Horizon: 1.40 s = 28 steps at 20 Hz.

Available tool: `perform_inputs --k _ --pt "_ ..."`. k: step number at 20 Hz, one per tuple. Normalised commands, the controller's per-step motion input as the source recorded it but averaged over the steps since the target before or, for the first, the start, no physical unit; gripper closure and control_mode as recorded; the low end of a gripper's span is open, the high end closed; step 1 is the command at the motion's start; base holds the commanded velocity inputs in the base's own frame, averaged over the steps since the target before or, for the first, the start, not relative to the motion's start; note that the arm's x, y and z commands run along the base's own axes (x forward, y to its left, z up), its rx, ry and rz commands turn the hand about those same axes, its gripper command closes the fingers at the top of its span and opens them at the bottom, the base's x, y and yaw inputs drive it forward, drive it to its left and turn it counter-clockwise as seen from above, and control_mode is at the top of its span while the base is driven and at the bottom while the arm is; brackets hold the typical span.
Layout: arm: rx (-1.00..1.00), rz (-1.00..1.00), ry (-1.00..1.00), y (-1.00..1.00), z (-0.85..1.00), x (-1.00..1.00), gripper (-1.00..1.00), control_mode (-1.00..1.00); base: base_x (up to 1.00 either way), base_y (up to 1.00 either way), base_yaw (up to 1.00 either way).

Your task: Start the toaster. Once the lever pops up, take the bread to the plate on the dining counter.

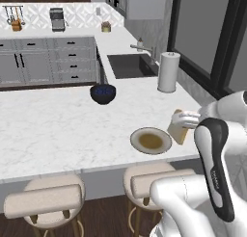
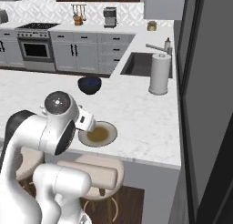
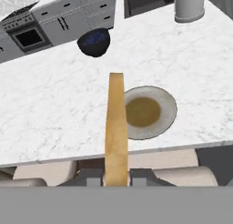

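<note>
- While the thin golden-tan bread slice [image 3: 116, 127] stands on edge between the two dark finger tips of the gripper [image 3: 116, 177], the step in hand looks like the last one: carrying it over the dish and setting it down. The pincer is closed narrowly on the slice's upper end.
- Seen from the left base camera, the bread [image 1: 178, 130] hangs just beside the right rim of the round shallow plate with its pale beige rim and brownish centre [image 1: 138, 135], above the surface and not yet over the centre.
- To do this well, I would shift the hand sideways until the slice sits over the brown middle, then lower and tip it towards flat before letting go; dropped on edge, it would likely topple and could land half off the rim.
- The plate [image 3: 167, 107] lies near the overhanging edge of the broad white marble-look dining counter [image 1: 53, 130], so a release short of the dish risks the bread falling to the padded beige stools [image 1: 43, 197] below.
- Farther back, the dark blue bowl [image 1: 102, 93] and the white paper-towel roll [image 1: 168, 72] stand well apart from the plate and should not interfere.
</note>
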Motion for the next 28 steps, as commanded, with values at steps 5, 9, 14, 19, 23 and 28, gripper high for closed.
perform_inputs --k 5,9,14,19,23,28 --pt "0.13 0.00 0.02 0.00 -0.38 0.65 1.00 -1.00 0.00 0.00 0.00" --pt "0.09 0.00 0.02 0.00 -0.29 0.65 1.00 -1.00 0.00 0.00 0.00" --pt "0.08 0.00 0.05 0.00 -0.31 0.59 1.00 -1.00 0.00 0.00 0.00" --pt "0.04 0.00 0.04 0.00 -0.33 0.53 1.00 -1.00 0.00 0.00 0.00" --pt "0.02 0.00 0.01 0.00 -0.36 0.49 1.00 -1.00 0.00 0.00 0.00" --pt "0.00 0.00 0.01 0.00 -0.42 0.42 1.00 -1.00 0.00 0.00 0.00"
